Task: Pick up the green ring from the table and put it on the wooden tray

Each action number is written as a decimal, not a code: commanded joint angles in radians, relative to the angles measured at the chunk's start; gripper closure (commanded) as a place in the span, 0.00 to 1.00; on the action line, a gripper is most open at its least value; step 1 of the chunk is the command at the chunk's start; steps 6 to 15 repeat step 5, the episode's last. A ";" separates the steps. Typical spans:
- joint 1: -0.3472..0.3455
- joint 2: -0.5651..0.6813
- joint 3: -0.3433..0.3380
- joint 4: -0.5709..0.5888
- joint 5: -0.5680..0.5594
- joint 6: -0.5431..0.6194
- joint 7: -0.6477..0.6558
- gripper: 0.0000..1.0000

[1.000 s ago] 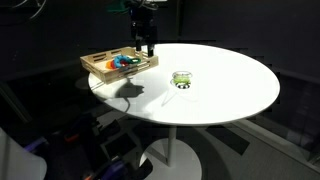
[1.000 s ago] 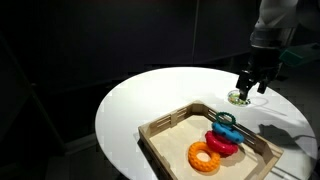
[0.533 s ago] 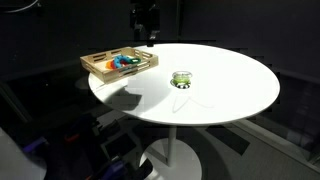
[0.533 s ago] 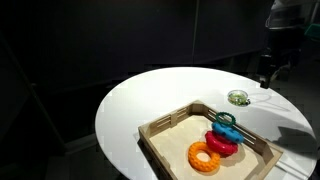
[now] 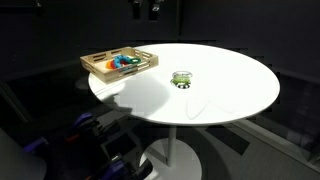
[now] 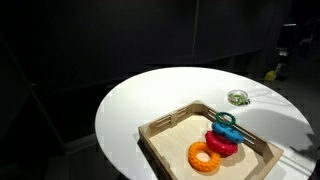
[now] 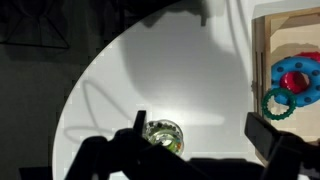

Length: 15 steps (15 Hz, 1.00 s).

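The small dark-green ring (image 7: 277,103) lies inside the wooden tray (image 7: 258,40), next to a red and blue ring. In an exterior view it rests (image 6: 226,125) on those items in the tray (image 6: 160,126). The tray (image 5: 100,69) stands at the edge of the round white table (image 5: 230,90). My gripper (image 7: 203,135) is open and empty, high above the table. In an exterior view it is at the top edge (image 5: 146,8).
A chunky yellowish-green shiny round object (image 5: 181,79) sits on the table, apart from the tray; it also shows in an exterior view (image 6: 238,97) and under my jaws in the wrist view (image 7: 163,134). An orange ring (image 6: 206,157) lies in the tray. The surroundings are dark.
My gripper has risen from just above the tray and table towards the top of the exterior views. The green ring stays in the tray.
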State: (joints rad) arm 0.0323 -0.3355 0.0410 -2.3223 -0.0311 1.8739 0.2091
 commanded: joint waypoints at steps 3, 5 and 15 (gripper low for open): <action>-0.017 -0.028 0.002 0.008 0.003 -0.021 -0.012 0.00; -0.019 -0.034 0.001 0.008 0.003 -0.024 -0.013 0.00; -0.019 -0.034 0.001 0.008 0.003 -0.024 -0.013 0.00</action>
